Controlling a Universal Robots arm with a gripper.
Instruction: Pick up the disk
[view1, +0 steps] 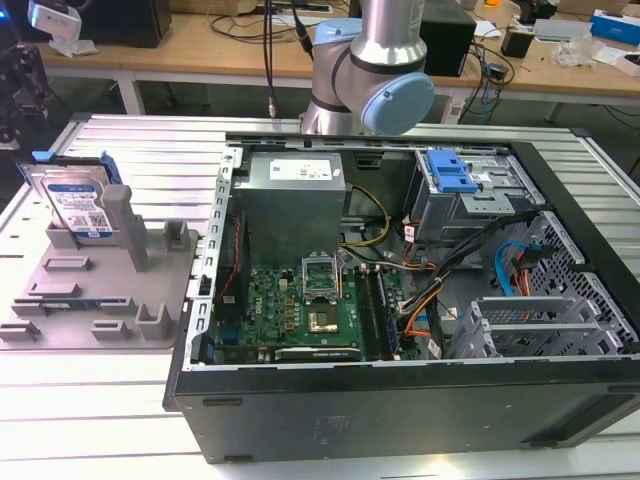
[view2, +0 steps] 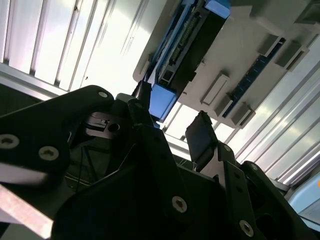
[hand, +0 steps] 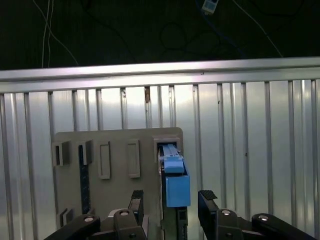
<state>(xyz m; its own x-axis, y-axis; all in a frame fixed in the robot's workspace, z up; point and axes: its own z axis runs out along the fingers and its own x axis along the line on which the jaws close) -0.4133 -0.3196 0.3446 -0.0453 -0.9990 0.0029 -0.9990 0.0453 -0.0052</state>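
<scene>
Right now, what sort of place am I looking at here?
Probably a robotics lab or electronics workshop: a robot arm rises behind an open computer case on a slotted metal table, with cluttered wooden workbenches behind, and the disk stands upright in a grey holder tray.

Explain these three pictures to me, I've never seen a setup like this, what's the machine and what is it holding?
The machine is a robot arm with a two-fingered pincer. The exterior view is taken from off the arm; both wrist views come from cameras riding on it, looking past the pincer. On the slatted metal table lie an open computer case and a grey tray. The disk, the thing to pick up, stands on edge in that tray. The pincer is open and holds nothing.
</scene>
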